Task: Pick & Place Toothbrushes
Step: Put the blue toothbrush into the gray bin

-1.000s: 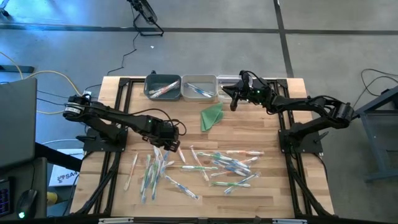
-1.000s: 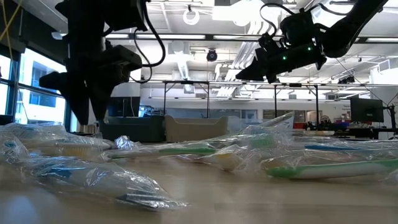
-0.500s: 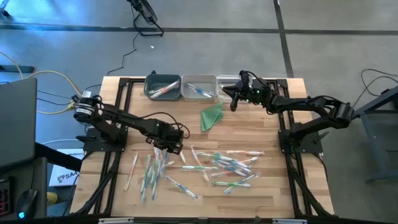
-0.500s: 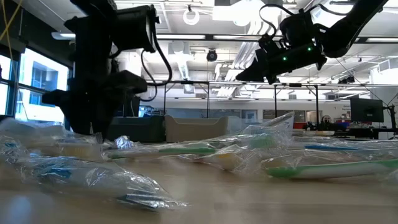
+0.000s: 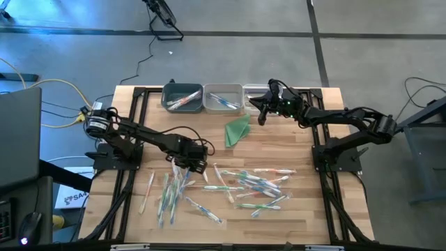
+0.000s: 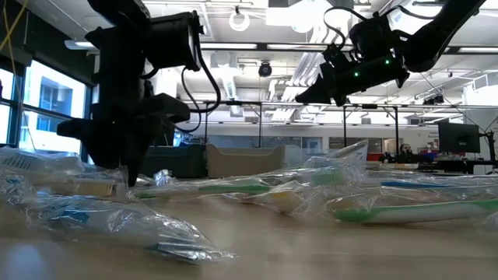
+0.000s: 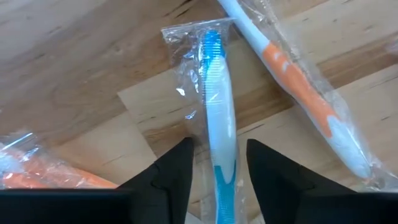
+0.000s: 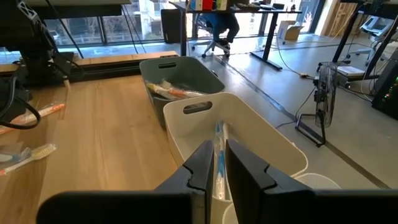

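table (image 5: pixel 306 216): wooden top, both arms over it, three bins lined up along the far edge.
bins (image 5: pixel 182 97): dark one, a pale one (image 8: pixel 249 134) next to it, and a clear one at the end. the first two already have a few brushes inside.
pile of toothbrushes (image 5: pixel 254 185): dozens in clear wrappers, scattered across the near half of the table, well apart from the bins. a folded green cloth (image 5: pixel 237 130) sits between pile and bins, not part of the job.
right gripper (image 5: pixel 263 111): parked up high over the bin row, fingers pretty much pinched together, nothing visible between them in the wrist view.
left gripper (image 5: pixel 189 164): down at the left end of the pile. wrist view shows its two fingers (image 7: pixel 177 171) straddling a blue toothbrush (image 7: pixel 219 134), one each side of the handle, gap wider than the handle, so not gripping yet.
neighbour: an orange toothbrush (image 7: pixel 305 93) lies just beside the blue one, outside the fingers.
how i'd do it: looks like the grasp step. keep centred on the handle, squeeze gently so the slippery wrapper doesn't skid, lift straight up so the orange one doesn't drag along.
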{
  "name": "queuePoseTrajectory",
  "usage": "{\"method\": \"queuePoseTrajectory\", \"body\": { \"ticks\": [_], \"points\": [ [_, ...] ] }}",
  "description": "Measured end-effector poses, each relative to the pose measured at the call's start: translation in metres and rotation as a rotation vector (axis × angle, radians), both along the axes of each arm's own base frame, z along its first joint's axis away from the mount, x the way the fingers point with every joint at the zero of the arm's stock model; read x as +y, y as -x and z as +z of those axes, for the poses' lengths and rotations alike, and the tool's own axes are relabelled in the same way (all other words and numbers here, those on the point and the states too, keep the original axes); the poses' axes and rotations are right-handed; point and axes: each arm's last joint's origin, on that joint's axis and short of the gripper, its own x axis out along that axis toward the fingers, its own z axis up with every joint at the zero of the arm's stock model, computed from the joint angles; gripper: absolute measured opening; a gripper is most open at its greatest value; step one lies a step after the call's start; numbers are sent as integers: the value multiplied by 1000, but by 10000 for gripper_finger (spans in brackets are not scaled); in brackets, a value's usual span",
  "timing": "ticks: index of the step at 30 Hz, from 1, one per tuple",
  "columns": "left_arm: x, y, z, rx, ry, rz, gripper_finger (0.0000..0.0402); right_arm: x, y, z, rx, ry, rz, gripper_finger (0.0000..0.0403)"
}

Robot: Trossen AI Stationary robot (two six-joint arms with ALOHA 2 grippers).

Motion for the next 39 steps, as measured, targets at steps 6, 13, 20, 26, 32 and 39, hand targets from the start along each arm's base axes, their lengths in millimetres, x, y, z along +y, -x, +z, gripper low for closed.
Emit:
{"method": "queuePoseTrajectory", "body": {
  "ticks": [6, 13, 20, 26, 32, 39],
  "points": [
    [0, 1, -1, 13, -1, 1, 74, 0, 0, 0, 9, 19, 4, 34],
    [0, 1, 2, 0, 24, -12, 17, 0, 0, 0, 7, 26, 5, 34],
    [5, 7, 20, -65, 17, -47, 22, -1, 1, 3, 14, 86, -11, 34],
    [36, 13, 42, -173, -37, -94, 20, -1, 6, 13, 10, 152, -63, 34],
    [81, 28, 67, -289, -152, -137, 21, -4, 15, 24, -23, 186, -92, 34],
    [125, 41, 90, -436, -347, -181, 21, -12, 23, 30, -55, 204, -138, 34]
  ]
}}
